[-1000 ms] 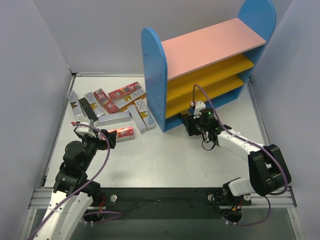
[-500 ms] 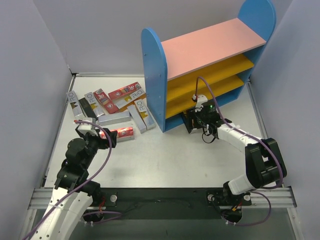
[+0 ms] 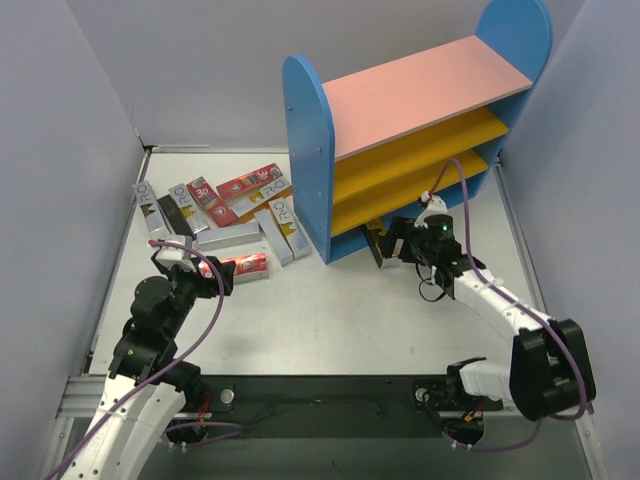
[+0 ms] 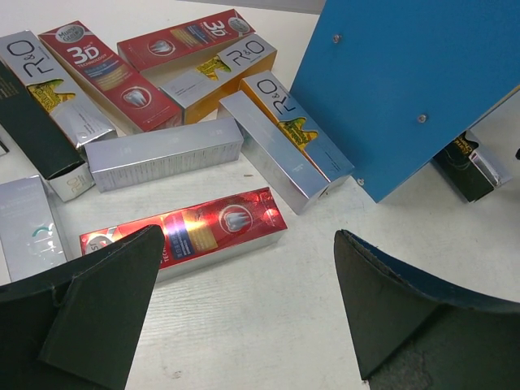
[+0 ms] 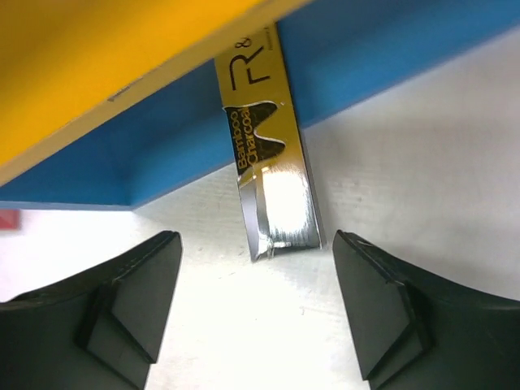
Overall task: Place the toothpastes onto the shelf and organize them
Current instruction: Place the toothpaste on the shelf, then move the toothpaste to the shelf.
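The shelf (image 3: 309, 150) has blue side panels, a pink top and yellow boards, and stands at the back right. A silver toothpaste (image 3: 376, 243) lies on its blue base with its end sticking out. In the right wrist view this toothpaste (image 5: 269, 193) lies just ahead of my open, empty right gripper (image 5: 256, 284), apart from it. That gripper (image 3: 398, 246) sits just right of the box. Several toothpastes (image 3: 222, 210) lie left of the shelf. My left gripper (image 3: 216, 277) is open and empty beside a red toothpaste (image 4: 185, 231), which shows ahead of the gripper (image 4: 244, 301).
The shelf's blue side panel (image 4: 406, 89) stands right of the silver and red boxes (image 4: 162, 154) in the left wrist view. Grey walls enclose the table on the left, back and right. Bare table (image 3: 330, 320) lies between the two arms.
My right gripper has risen a little at the shelf's base, and the silver toothpaste stays there. My left arm has barely moved.
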Robot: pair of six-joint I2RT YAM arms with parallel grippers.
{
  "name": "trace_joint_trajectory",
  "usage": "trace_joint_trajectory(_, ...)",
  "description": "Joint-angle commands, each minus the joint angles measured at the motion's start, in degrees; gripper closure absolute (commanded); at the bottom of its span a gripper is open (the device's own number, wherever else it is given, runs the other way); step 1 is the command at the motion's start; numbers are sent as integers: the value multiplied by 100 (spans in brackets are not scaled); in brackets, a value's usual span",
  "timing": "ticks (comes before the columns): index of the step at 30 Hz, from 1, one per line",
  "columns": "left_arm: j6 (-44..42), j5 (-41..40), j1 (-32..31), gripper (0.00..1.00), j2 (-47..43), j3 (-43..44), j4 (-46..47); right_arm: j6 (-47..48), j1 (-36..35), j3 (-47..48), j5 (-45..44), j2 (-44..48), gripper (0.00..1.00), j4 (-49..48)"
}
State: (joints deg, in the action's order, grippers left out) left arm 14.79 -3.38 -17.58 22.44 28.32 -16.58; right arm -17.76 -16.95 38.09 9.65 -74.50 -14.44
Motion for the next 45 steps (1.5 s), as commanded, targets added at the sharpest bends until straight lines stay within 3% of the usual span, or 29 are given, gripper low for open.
trace_joint_trajectory(1, -11, 56, -70, 3, -72, 60, 252, -1798, 183, -564, -147, 734, 21, -226)
trace_joint_trajectory(3, -11, 48, -96, 3, -81, 51, 260, -2666, 262, -1003, -148, 1032, 20, -401)
trace_joint_trajectory(9, -11, 48, -201, 3, -73, 34, 278, -4129, 306, -2057, -148, 1394, 19, -1499)
trace_joint_trajectory(10, -11, 48, -219, 3, -73, 34, 287, -4400, 306, -2155, -148, 1386, 16, -1683)
trace_joint_trajectory(16, -11, 56, -289, 3, -73, 25, 296, -5027, 315, -2727, -139, 771, 7, -3231)
trace_joint_trajectory(22, -20, 39, -333, 3, -64, 25, 296, -5501, 298, -2921, -393, 85, 8, -4242)
trace_joint_trajectory(38, -28, 56, -430, 3, -20, 34, 278, -6292, 34, -2956, -911, -1277, 14, -5324)
trace_joint_trajectory(45, -28, 48, -448, 3, -37, 34, 278, -6363, -212, -2737, -1473, -1120, 14, -4587)
